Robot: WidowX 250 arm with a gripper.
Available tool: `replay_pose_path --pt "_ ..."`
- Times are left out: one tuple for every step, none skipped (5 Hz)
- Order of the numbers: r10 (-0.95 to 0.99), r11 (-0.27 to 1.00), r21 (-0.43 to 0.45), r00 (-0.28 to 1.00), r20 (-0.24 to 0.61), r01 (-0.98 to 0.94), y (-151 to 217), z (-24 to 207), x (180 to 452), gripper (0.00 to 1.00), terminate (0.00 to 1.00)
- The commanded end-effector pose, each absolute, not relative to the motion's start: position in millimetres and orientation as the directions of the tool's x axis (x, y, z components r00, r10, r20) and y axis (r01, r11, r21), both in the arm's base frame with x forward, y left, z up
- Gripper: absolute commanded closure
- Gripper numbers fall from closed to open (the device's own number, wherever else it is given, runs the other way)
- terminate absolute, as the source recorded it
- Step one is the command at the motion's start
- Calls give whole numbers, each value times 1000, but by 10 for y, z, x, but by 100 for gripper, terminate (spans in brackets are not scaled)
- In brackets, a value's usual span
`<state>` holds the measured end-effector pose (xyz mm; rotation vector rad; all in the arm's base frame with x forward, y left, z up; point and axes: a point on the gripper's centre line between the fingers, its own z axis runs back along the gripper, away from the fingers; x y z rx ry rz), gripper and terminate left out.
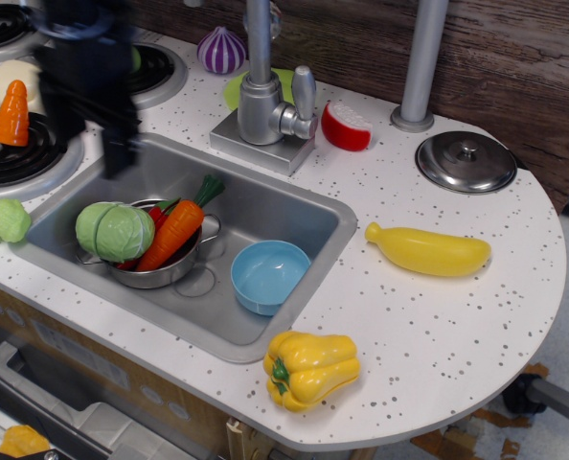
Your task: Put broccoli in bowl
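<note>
The broccoli (7, 222), small and light green, lies on the counter at the left edge of the sink. The light-blue bowl (270, 276) stands empty in the sink's right half. My gripper (85, 142) is blurred by motion above the sink's far left corner, up and to the right of the broccoli and well apart from it. Its two dark fingers (122, 153) hang down spread apart, with nothing between them.
A steel pot (160, 273) in the sink (308, 216) holds a cabbage (114, 231) and a carrot (177, 228). Faucet (261, 91) behind the sink. Yellow pepper (310, 368), yellow squash (426, 249), steel lid (466, 160), red piece (346, 127), onion (221, 49), and an orange carrot (12, 113) on a burner.
</note>
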<state>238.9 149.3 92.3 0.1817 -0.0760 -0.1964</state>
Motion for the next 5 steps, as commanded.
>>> replay_pose_path --pt "-361 908 249 931 55 337 1870 1012 2131 0 0" --pt "-445 876 247 891 88 413 2050 835 2055 0 0" --pt "-486 861 236 865 124 450 2194 645 2062 0 0" --pt "-503 858 212 848 166 468 2286 481 2074 0 0" --pt "-495 867 172 847 195 467 2284 358 2063 0 0"
